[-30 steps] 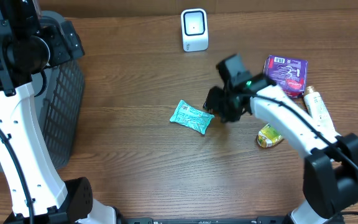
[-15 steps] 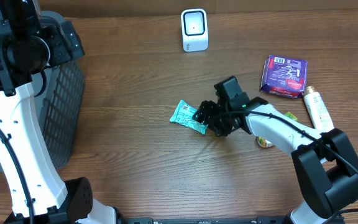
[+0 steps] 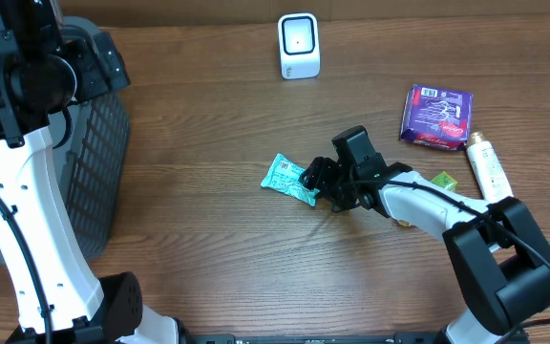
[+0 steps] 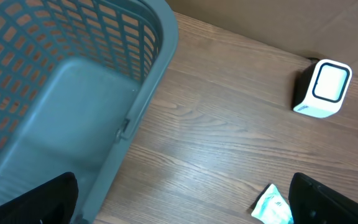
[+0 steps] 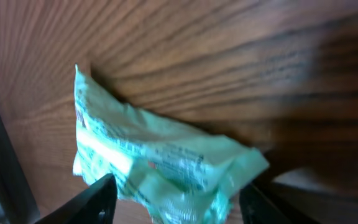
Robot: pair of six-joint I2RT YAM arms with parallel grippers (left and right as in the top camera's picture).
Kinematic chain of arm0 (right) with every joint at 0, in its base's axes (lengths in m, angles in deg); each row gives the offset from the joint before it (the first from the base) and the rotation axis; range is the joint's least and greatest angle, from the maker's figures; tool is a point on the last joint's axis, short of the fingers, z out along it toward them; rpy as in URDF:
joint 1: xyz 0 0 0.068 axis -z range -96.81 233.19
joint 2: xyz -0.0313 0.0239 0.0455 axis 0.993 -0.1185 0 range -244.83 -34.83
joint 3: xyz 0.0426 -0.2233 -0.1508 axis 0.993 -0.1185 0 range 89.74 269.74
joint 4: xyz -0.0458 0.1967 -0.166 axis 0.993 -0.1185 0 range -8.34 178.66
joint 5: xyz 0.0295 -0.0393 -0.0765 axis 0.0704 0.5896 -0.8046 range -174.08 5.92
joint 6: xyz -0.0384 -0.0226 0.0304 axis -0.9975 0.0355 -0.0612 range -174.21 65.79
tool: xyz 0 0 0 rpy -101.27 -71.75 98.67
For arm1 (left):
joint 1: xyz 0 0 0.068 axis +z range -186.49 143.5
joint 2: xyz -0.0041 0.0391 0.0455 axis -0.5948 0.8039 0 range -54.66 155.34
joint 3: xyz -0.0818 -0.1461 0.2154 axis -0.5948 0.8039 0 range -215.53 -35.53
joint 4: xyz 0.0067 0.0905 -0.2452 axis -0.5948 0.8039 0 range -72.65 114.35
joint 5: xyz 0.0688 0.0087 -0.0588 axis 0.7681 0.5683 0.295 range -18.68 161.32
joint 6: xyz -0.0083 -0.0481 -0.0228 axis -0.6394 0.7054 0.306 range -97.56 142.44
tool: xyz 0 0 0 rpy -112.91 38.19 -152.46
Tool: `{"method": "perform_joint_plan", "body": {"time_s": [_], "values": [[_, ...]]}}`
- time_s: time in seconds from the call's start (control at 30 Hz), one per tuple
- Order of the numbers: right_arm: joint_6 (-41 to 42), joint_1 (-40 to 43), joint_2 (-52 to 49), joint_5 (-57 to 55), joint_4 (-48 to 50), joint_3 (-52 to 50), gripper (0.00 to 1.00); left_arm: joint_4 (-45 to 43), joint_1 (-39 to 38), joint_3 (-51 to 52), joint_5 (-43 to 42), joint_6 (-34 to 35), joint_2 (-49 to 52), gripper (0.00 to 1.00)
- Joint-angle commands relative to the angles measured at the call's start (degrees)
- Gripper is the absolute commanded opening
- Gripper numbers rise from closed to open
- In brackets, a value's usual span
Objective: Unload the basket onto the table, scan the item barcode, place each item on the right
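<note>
The item, a teal snack packet (image 3: pixel 287 178), lies flat on the wooden table near its middle. My right gripper (image 3: pixel 321 180) is low at the packet's right end, open, with one finger on each side. In the right wrist view the crumpled packet (image 5: pixel 160 155) fills the gap between the two dark fingertips (image 5: pixel 98 200), and no squeeze shows. The white barcode scanner (image 3: pixel 299 45) stands at the back of the table, its window facing forward. My left gripper (image 4: pixel 182 202) hangs open high over the basket's edge, holding nothing; the packet (image 4: pixel 271 205) shows by its right finger.
A grey mesh basket (image 3: pixel 98 134) stands at the left edge. A purple packet (image 3: pixel 435 117), a white bottle (image 3: pixel 485 164) and a yellow-green item (image 3: pixel 441 179) partly under the right arm lie at the right. Bare wood separates the packet from the scanner.
My right gripper has come down and to the left onto the teal packet's right end. The packet has barely shifted. The left arm has not moved.
</note>
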Motion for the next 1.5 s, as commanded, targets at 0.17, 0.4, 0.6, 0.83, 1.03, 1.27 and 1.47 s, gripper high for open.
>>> {"method": "perform_joint_plan", "body": {"time_s": [0.17,0.4,0.6,0.83,1.03,1.27,1.47], "values": [[3.3,-0.57,-5.05,0.09,4.2,-0.83,0.59,-0.09,-0.02,-0.96,-0.26,-0.42,-0.07,1.0],[3.23,-0.57,-6.12,1.75,5.31,-0.79,0.28,-0.09,-0.02,-0.96,-0.26,-0.42,-0.07,1.0],[-6.58,0.98,-5.84,10.12,8.24,0.48,0.13,-0.09,-0.02,-0.96,-0.26,-0.42,-0.07,0.99],[-23.1,4.5,-4.31,23.76,7.08,4.63,0.05,-0.09,-0.02,-0.96,-0.26,-0.42,-0.07,1.0],[-31.17,7.15,-3.41,25.46,-2.82,9.97,0.04,-0.09,-0.04,-0.96,-0.26,-0.42,-0.07,1.0],[-39.3,7.58,-3.41,21.18,-13.84,14.53,0.04,-0.09,-0.04,-0.96,-0.26,-0.42,-0.07,1.0],[-39.54,7.58,-3.41,18.75,-15.19,14.56,0.04,-0.09,-0.04,-0.96,-0.26,-0.42,-0.07,1.0]]}}
